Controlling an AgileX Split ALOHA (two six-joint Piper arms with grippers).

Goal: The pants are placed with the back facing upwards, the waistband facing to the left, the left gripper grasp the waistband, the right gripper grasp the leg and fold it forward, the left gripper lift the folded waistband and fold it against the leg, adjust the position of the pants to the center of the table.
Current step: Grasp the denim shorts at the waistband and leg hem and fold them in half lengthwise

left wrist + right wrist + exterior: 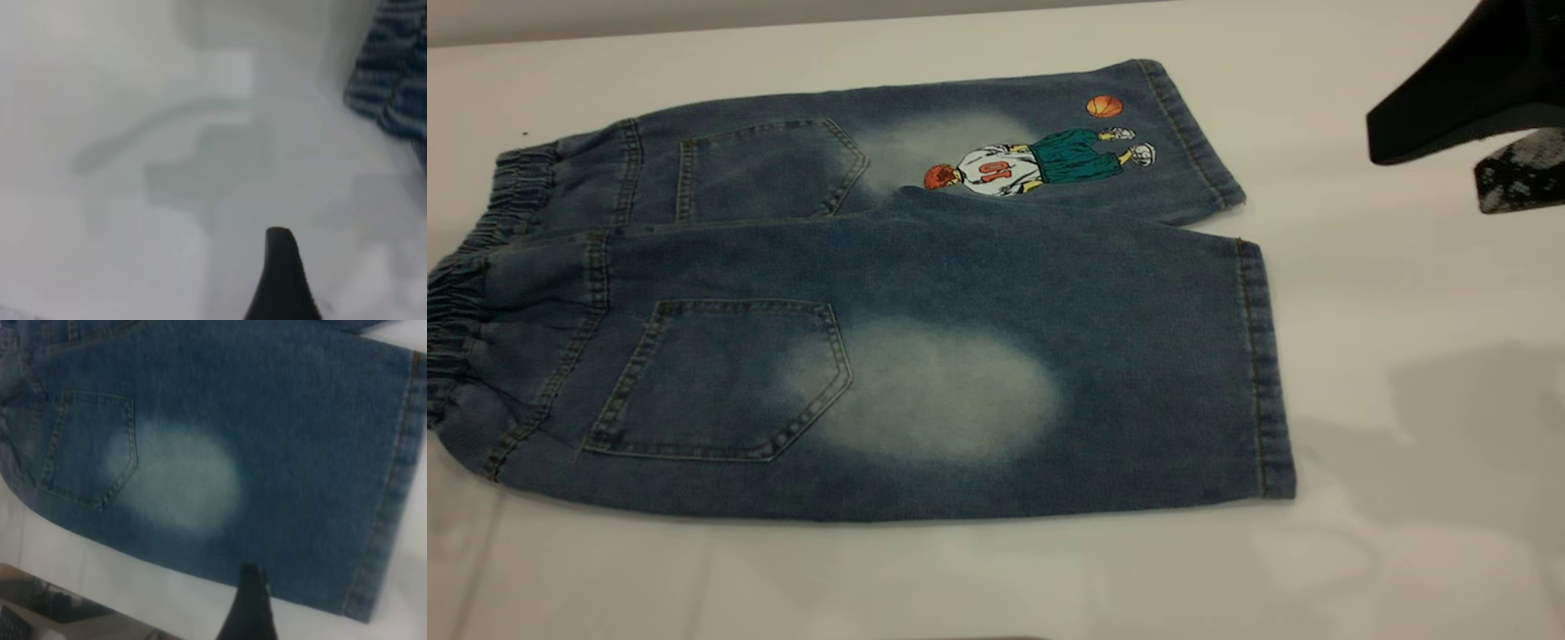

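The pants (871, 293) are laid flat on the counter (1405, 400), back upward, unfolded, with both back pockets showing. The waistband (463, 293) is bunched toward the counter's left edge and the two hems point toward its right edge. The leg (1049, 382) with the pale oval lies on the near side; the printed leg (1040, 151) lies on the far side, partly overlapped by it. Nothing is gripped yet, so the step in hand is judged to be the approach to the first grasps.

The right gripper (1485, 142) is held above the counter near the far right corner, well apart from the hems. Its jaws are seen parted with nothing between them. In the right wrist view it looks down on the near leg and its hem.

The left gripper (283, 280) is shown only as one dark finger over bare counter in its wrist view, with the gathered waistband off to one side; whether its jaws are wide or narrow cannot be told.

For a clean fold, the waistband is best taken at its near end and the leg at the near corner of its hem, so that both ends of the near side are lifted together. Only the top leg's cloth should be pinched, and the jaws should be lowered fully to the counter before closing.
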